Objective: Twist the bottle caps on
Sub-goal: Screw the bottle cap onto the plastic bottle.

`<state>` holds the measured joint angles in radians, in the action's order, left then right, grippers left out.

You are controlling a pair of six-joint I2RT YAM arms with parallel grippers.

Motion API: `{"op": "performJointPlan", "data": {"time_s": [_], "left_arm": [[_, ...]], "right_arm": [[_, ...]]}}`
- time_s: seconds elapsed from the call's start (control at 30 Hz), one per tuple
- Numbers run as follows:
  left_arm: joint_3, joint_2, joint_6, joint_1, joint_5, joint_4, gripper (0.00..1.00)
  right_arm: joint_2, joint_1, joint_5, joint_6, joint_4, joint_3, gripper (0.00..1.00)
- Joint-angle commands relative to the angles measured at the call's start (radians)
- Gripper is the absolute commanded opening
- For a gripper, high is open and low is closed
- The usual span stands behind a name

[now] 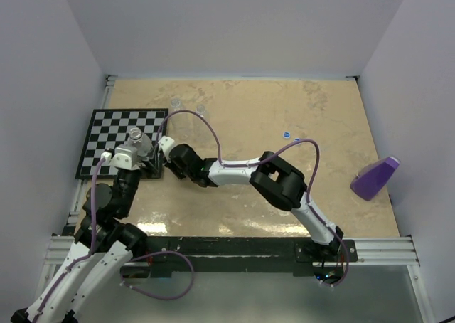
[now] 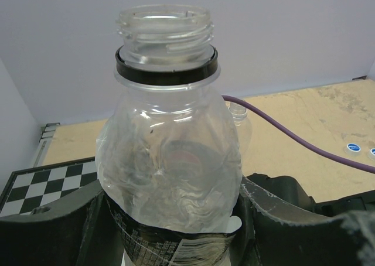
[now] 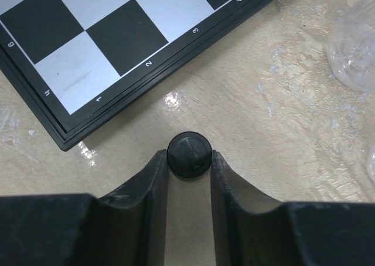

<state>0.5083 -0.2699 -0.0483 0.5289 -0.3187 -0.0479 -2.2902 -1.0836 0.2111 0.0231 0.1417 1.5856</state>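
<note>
The black cap [image 3: 188, 154] lies on the counter [image 3: 281, 113], nipped between the tips of the right pincer [image 3: 188, 163], whose jaws are drawn narrow against both its sides, apparently to lift it. A chessboard [image 3: 88, 49] edges the space just ahead of that pincer. The left pincer [image 2: 173, 222] clamps a clear bottle [image 2: 170, 154] by its body, threaded mouth open and uppermost, seemingly steadied to receive the cap. Two blue caps [image 2: 352, 147] wait well off to the left pincer's right.
</note>
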Motion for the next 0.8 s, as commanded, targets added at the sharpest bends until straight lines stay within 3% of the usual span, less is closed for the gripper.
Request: {"op": "performJointPlan", "data": {"time_s": [0.0,0.33,0.77], "left_arm": [[-0.004,0.001,-0.018,-0.012,0.013,0.020,0.00],[-0.001,-0.025,-0.025,-0.017,0.096,0.023,0.00],[0.030,-0.201,-0.059,-0.018,0.518,0.023,0.00]], "right_arm": [[0.009,-0.002,0.028,-0.005,-0.002,0.017,0.20],[0.267,0.001,-0.015,0.032,-0.011,-0.185,0.19],[0.895,0.109,-0.205,0.061,-0.203,-0.412,0.17]]}}
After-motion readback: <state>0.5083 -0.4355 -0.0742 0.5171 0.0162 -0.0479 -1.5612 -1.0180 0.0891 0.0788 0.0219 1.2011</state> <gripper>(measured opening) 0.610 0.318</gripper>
